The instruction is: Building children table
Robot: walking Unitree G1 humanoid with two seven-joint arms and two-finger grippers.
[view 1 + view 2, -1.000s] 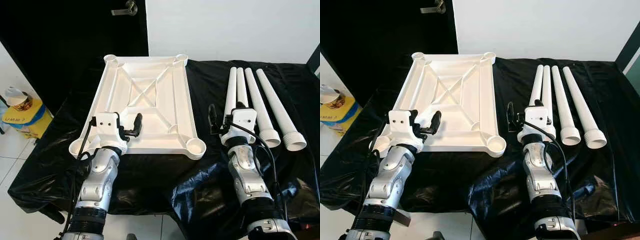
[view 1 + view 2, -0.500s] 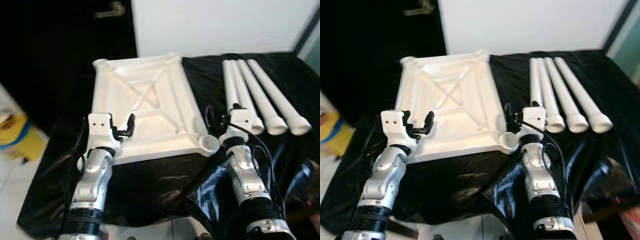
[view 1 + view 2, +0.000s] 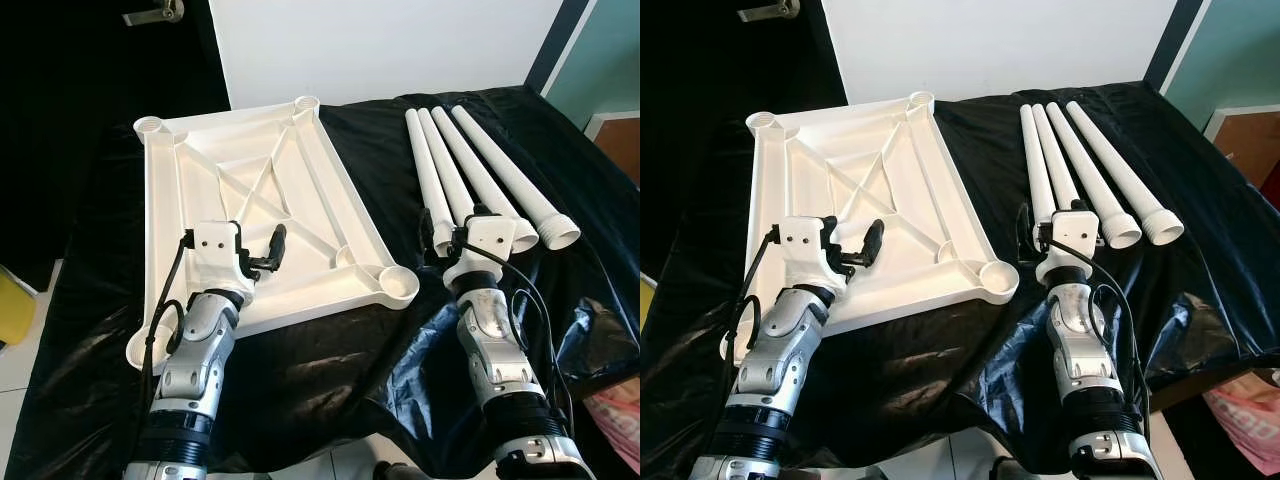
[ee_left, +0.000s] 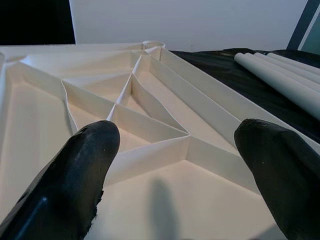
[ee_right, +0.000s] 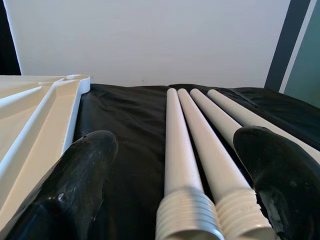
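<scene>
A white tabletop [image 3: 330, 170] lies upside down on the black sheet, ribs up, with a round leg socket [image 3: 398, 284] at each corner. Several white legs [image 3: 470, 170] lie side by side to its right, threaded ends [image 5: 190, 215] towards me. My left gripper [image 4: 180, 145] hovers open over the near part of the tabletop, nothing between its fingers. My right gripper [image 5: 175, 150] is open over the threaded ends of the two leftmost legs, with only its left finger over the gap between tabletop and legs.
A black plastic sheet [image 3: 330, 370] covers the work surface and hangs over its front edge. A dark door with a handle [image 3: 160, 14] and a white wall stand behind. A pink bag [image 3: 620, 420] lies on the floor at lower right.
The whole picture has swung as the head camera moved. Both grippers stay open in about the same places over the tabletop and by the legs.
</scene>
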